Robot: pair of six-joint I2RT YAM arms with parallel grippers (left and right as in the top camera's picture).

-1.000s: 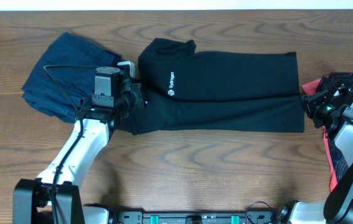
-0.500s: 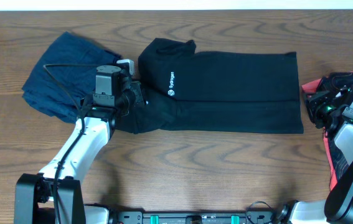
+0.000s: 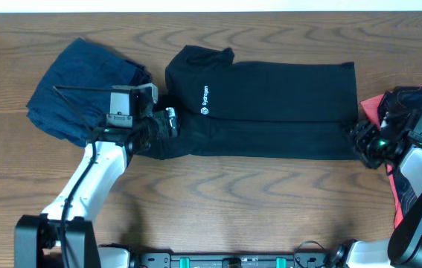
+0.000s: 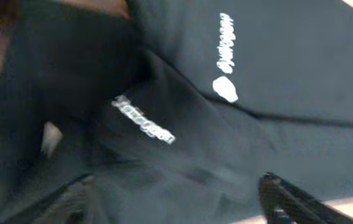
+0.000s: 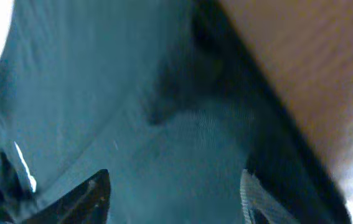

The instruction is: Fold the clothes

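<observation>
As both jaw pairs let go

Left gripper (image 3: 167, 123) and right gripper (image 3: 359, 141), pinched shut a second earlier, stood spread. Black shirt (image 3: 270, 104), soft matte knit folded into a long rectangle, lay beneath both jaw pairs.

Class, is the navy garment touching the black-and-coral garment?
Apart. The overhead view shows the navy garment far left, black-and-coral garment far right, black shirt between.
</observation>
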